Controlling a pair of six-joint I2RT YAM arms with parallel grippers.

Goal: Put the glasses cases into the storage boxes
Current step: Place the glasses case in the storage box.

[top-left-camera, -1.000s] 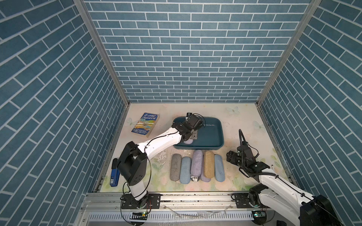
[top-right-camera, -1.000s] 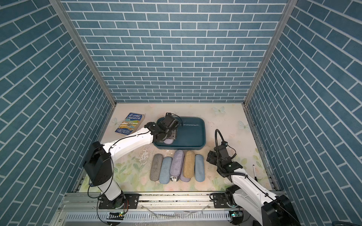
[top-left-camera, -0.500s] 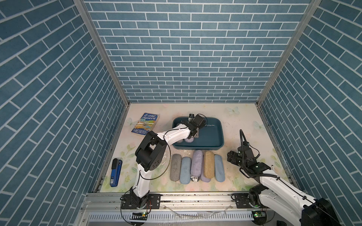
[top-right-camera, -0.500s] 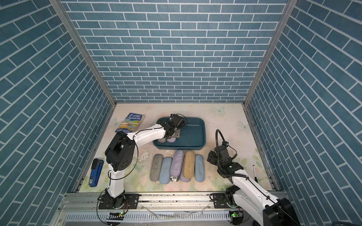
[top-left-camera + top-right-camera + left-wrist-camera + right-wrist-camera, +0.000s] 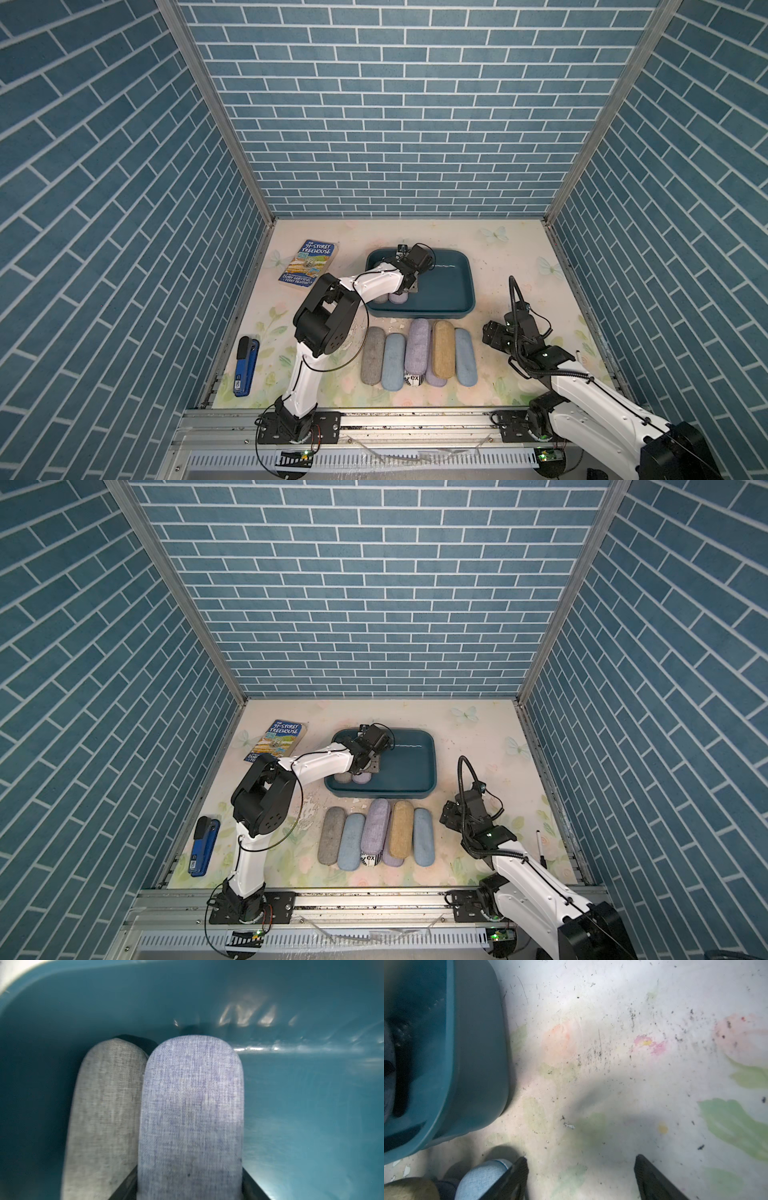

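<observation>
Within the dark teal plastic tub (image 5: pixel 449 282), nine o'clock end, the left claw (image 5: pixel 406 290), clamped on the lavender fabric case (image 5: pixel 191 1105), should lower it flat.

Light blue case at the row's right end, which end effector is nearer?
Right. The right end effector hovers beside the light blue case; the left end effector is inside the tub, holding a lavender case.

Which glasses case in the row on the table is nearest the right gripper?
The light blue case at the row's end, beside the tan case; the other light blue one adjoins the grey case.
</observation>
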